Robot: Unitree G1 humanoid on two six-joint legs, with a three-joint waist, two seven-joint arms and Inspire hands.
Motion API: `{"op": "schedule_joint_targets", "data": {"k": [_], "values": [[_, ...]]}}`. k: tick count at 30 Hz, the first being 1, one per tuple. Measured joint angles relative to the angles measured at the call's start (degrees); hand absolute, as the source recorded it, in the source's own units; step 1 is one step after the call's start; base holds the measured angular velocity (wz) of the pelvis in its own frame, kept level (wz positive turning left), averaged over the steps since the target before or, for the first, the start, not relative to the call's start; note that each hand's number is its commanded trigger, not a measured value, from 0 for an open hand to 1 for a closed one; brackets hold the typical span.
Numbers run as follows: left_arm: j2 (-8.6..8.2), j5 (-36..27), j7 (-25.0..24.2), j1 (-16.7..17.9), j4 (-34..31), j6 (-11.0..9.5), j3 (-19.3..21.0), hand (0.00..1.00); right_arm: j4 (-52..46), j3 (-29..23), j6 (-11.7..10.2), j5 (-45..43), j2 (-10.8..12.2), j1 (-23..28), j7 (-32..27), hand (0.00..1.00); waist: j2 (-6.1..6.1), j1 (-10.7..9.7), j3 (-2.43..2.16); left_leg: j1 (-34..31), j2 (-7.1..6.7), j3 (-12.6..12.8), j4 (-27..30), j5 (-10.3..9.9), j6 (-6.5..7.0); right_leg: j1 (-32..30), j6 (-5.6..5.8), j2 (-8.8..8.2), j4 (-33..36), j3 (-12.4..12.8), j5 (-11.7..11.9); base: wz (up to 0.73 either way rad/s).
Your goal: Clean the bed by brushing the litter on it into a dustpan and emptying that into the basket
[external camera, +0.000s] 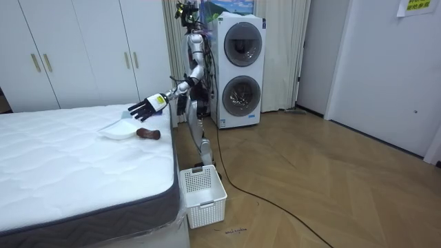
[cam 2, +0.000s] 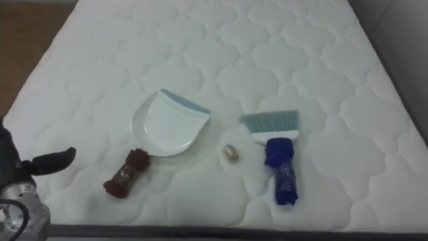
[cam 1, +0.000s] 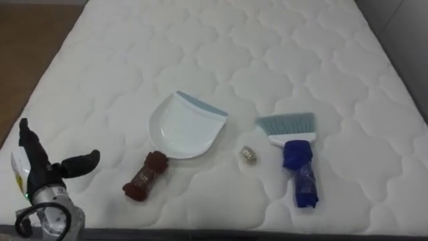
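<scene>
We are standing at the side of the bed (cam 1: 221,47), reaching our left hand (cam 1: 43,174) over its near edge, fingers and thumb spread wide and gripping nothing. The white dustpan (cam 1: 184,127) with its brown-wrapped handle is lying just to the right of the hand. A small crumpled scrap (cam 1: 249,154) is sitting between the dustpan and the blue-handled brush (cam 1: 294,157).

A white basket (external camera: 202,195) stands on the wooden floor (external camera: 310,186), stacked washing machines (external camera: 240,69) behind.

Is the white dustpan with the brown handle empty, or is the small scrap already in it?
Empty. The white plastic dustpan shows a bare inside; the small crumpled scrap lies outside it on the white quilted mattress.
</scene>
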Motion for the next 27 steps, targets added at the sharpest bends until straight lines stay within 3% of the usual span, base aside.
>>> {"op": "schedule_joint_targets", "data": {"k": [6,10,14,17,20,27], "values": [[-0.02,-0.1,-0.3,-2.5,6.6,0.0,-4.4,0.00,1.4,2.8,0.1,4.0,0.1,-0.8,-0.8,0.00,-0.31,-0.5,0.49,-4.6,-0.06,0.1,2.1,0.0,0.01,-4.5,-0.09,-0.38,1.6,-0.2,0.1,0.01],[-0.13,-1.3,-0.3,-3.8,9.7,-0.2,-8.7,0.00,1.7,4.8,0.0,7.4,0.7,-2.3,-3.1,0.00,0.81,-1.6,1.18,-7.5,0.04,0.1,3.4,-0.1,0.09,-6.8,-0.20,-0.85,2.3,-2.0,0.2,0.04],[-0.66,-1.3,-0.3,-6.4,11.0,-0.3,-9.2,0.00,2.5,6.1,-0.4,8.5,2.5,-5.3,-5.3,0.00,2.35,-2.2,1.48,-10.8,0.39,0.1,5.7,-0.3,0.36,-9.6,-0.54,-0.98,4.1,-3.0,0.4,0.05],[-0.67,-1.3,-0.4,-8.5,12.1,-0.4,-9.3,0.00,3.5,8.1,-0.7,8.7,2.5,-7.3,-5.7,0.00,3.09,-2.0,1.54,-11.8,0.36,0.3,5.8,-0.3,0.37,-11.3,-0.57,-1.14,5.2,-2.8,0.4,-0.06],[-0.66,-1.8,-0.4,-10.9,15.1,-0.7,-9.2,0.00,4.7,9.6,-0.8,9.0,2.4,-9.2,-6.1,0.00,3.01,-1.8,1.64,-12.4,0.26,1.6,5.8,-0.1,0.64,-12.7,-0.69,-1.63,6.0,-2.8,0.3,-0.16],[-0.61,-2.5,0.0,-12.6,17.0,-0.9,-9.3,0.00,5.0,10.7,-1.2,11.7,2.4,-9.2,-7.3,0.00,2.21,-2.1,1.82,-16.8,0.35,3.3,7.1,0.3,1.28,-18.2,-0.66,-2.56,8.1,-2.5,0.3,-0.09]]}}
